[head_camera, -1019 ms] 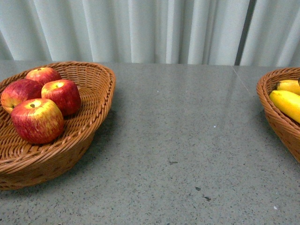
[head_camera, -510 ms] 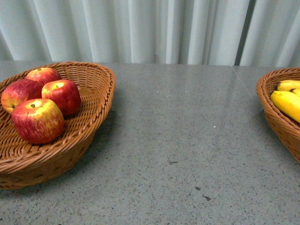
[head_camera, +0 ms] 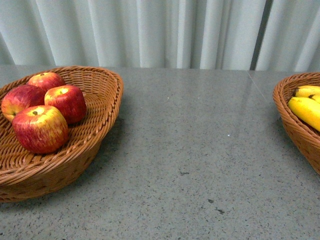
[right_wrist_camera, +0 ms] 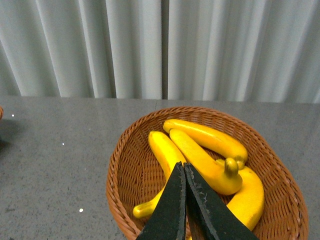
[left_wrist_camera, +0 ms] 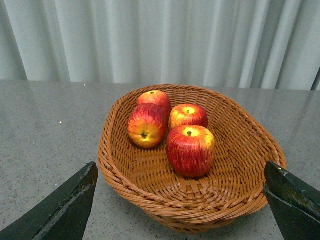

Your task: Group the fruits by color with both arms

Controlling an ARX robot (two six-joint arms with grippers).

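Grey speckled counter [head_camera: 200, 150], pale curtain [head_camera: 150, 30] behind. Left side of front view: wicker basket [head_camera: 107, 95] holding four red apples with yellow streaks. Nearest apple [head_camera: 40, 128] largest in frame, another [head_camera: 65, 102] just behind it, two more [head_camera: 20, 99] [head_camera: 45, 79] toward the back, all clustered and touching or nearly so. Right edge of front view: second wicker basket [head_camera: 287, 107], cut off by the frame, with yellow bananas [head_camera: 305, 110] inside. Open counter between the two baskets; neither arm visible in front view.

Left wrist view: left pincer [left_wrist_camera: 182, 200] spread wide, fingers [left_wrist_camera: 65, 210] at the lower corners, holding nothing, above and short of the apple basket.

Right wrist view: right pincer [right_wrist_camera: 186, 172] pressed together, tips meeting, nothing between them, over the near rim of the banana basket. Four bananas counted inside, one [right_wrist_camera: 207, 137] along the far side.
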